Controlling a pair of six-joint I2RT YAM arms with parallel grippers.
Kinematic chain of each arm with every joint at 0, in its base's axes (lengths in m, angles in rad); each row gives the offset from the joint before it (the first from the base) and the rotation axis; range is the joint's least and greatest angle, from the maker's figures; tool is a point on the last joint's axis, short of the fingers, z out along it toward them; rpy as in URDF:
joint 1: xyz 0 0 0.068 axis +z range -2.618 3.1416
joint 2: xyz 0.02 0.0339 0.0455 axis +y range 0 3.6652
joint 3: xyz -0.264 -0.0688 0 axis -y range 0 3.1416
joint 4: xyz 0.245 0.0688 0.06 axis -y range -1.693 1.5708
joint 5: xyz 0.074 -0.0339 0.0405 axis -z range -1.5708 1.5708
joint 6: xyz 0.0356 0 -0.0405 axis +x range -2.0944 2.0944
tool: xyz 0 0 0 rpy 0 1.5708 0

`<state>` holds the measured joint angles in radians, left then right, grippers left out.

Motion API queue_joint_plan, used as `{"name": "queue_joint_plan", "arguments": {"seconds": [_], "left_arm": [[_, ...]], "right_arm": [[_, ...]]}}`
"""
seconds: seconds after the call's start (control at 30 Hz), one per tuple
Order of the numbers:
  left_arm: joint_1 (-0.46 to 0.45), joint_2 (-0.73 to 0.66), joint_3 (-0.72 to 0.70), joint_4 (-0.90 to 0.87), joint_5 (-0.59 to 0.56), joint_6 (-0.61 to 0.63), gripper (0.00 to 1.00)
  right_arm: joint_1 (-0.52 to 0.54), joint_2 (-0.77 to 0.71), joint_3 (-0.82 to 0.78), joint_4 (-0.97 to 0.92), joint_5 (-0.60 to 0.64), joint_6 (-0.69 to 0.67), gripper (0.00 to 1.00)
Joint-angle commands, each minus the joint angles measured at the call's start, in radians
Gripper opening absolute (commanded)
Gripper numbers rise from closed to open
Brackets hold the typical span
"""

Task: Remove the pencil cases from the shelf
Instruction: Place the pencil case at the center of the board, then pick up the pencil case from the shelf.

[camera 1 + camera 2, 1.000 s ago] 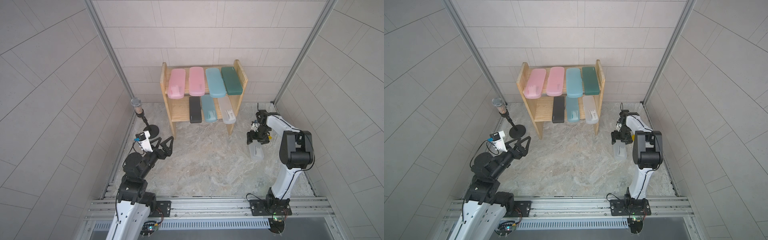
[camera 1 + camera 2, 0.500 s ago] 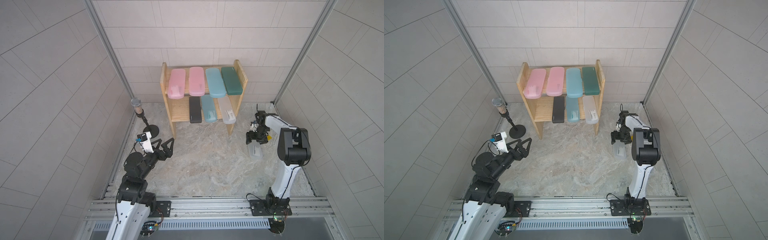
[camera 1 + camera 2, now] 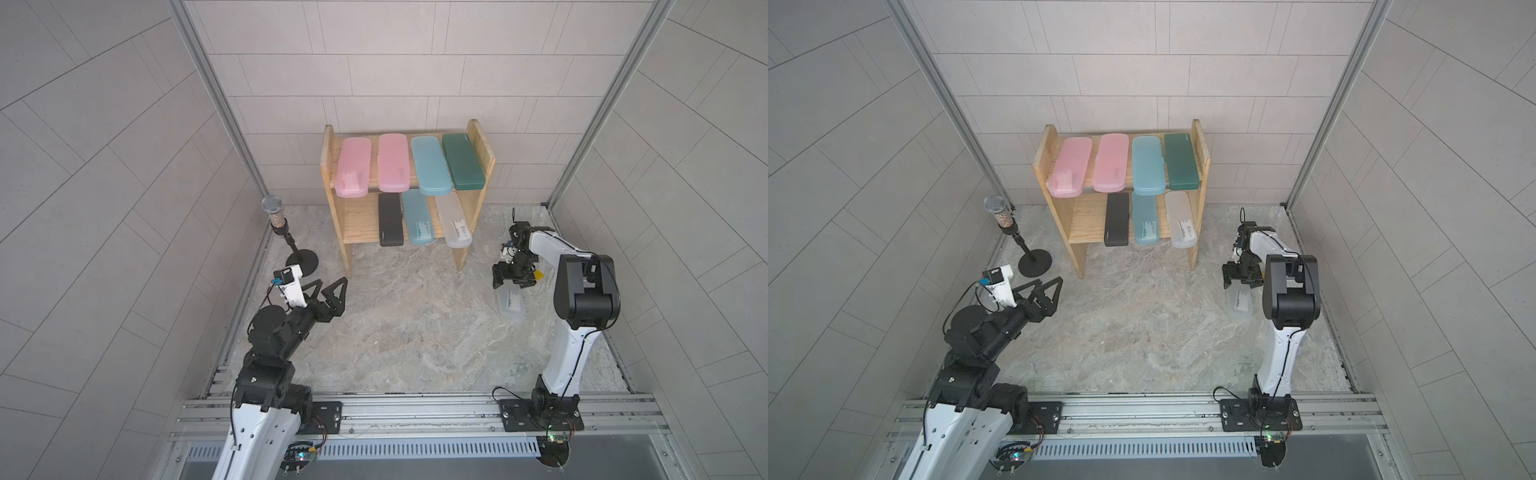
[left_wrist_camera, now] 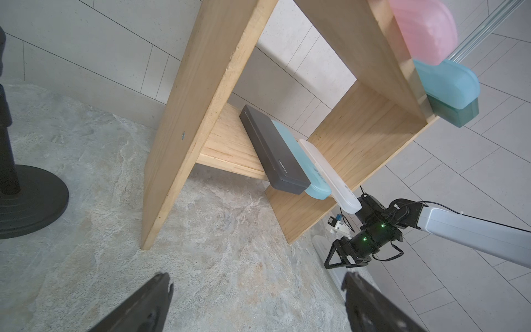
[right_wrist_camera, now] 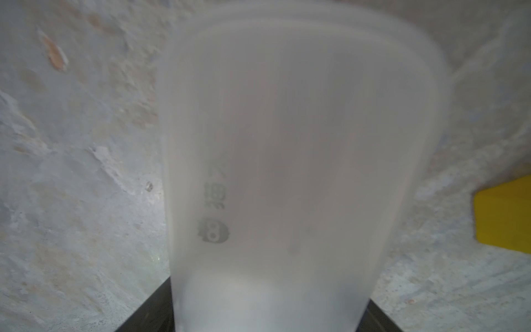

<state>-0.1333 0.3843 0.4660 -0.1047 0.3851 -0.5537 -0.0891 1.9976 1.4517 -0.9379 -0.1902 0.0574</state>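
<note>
My right gripper is closed on one end of a frosted clear case, my dark fingers pressed against both of its long edges in the right wrist view, where the case is blurred. It is off the shelf, near the right edge of the worktop, with its free end pointing towards the front edge. I cannot tell whether that end rests on the surface. A small yellow piece lies just beside my fingers. My left gripper hangs with its jaws spread wide and nothing between them, above the worktop near the left edge, not far from the microphone on its round stand. The shelf stands in the middle of the back edge. Its top tier carries four cases side by side, counted from the microphone's end: a pink case, a second pink case, a light blue case and a dark green case, with the first three jutting over the front of the board. On the lower tier lie a black case, a second light blue case and a second frosted clear case, slightly skewed, while the end nearest the microphone is bare wood.
</note>
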Motion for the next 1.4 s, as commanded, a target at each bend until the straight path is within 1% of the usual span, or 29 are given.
{"name": "queue_joint_plan", "arguments": {"seconds": [0.0,0.03,0.07,0.27,0.4,0.47,0.6,0.73,0.8,0.9,0.93,1.0,1.1,1.13,1.2,1.37], "left_arm": [[-0.005,0.001,0.031,0.008,-0.009,-0.011,1.00],[-0.005,0.000,0.031,0.007,-0.007,-0.012,1.00],[-0.005,0.002,0.031,0.008,-0.007,-0.016,1.00],[-0.006,0.007,0.043,0.003,-0.007,-0.017,1.00],[-0.006,0.030,0.056,0.016,-0.002,-0.056,1.00],[-0.005,0.060,0.054,0.055,0.011,-0.127,1.00],[-0.006,0.169,0.062,0.152,0.072,-0.327,1.00],[-0.009,0.273,0.107,0.196,0.135,-0.431,1.00],[-0.010,0.309,0.119,0.229,0.146,-0.483,1.00],[-0.023,0.385,0.129,0.316,0.183,-0.590,1.00],[-0.043,0.441,0.140,0.326,0.189,-0.607,0.99],[-0.097,0.496,0.174,0.322,0.174,-0.598,0.98],[-0.189,0.540,0.240,0.249,0.072,-0.543,0.98],[-0.205,0.558,0.249,0.237,0.041,-0.540,0.98],[-0.213,0.590,0.245,0.255,0.018,-0.565,0.99],[-0.221,0.673,0.202,0.384,-0.040,-0.622,0.98]], "right_arm": [[-0.001,-0.023,0.017,-0.006,0.027,0.011,0.88],[-0.001,-0.025,0.016,-0.003,0.029,0.012,0.91],[-0.001,-0.028,0.016,-0.001,0.028,0.012,1.00],[0.000,-0.046,0.024,0.001,0.026,0.018,1.00],[0.003,-0.141,0.036,0.000,0.035,0.032,1.00],[0.011,-0.220,0.034,0.001,0.043,0.049,1.00],[0.028,-0.442,-0.021,0.012,0.084,0.118,1.00],[0.029,-0.657,-0.094,0.047,0.033,0.219,1.00],[0.028,-0.693,-0.080,0.011,-0.029,0.238,1.00],[0.031,-0.701,-0.041,-0.055,-0.092,0.243,1.00],[0.035,-0.709,-0.038,-0.065,-0.108,0.243,1.00],[0.045,-0.738,-0.044,-0.063,-0.113,0.249,1.00],[0.054,-0.783,-0.060,-0.043,-0.114,0.254,1.00],[0.054,-0.791,-0.061,-0.040,-0.124,0.255,1.00],[0.055,-0.795,-0.054,-0.047,-0.134,0.260,1.00],[0.058,-0.807,-0.052,-0.047,-0.153,0.266,1.00]]}}
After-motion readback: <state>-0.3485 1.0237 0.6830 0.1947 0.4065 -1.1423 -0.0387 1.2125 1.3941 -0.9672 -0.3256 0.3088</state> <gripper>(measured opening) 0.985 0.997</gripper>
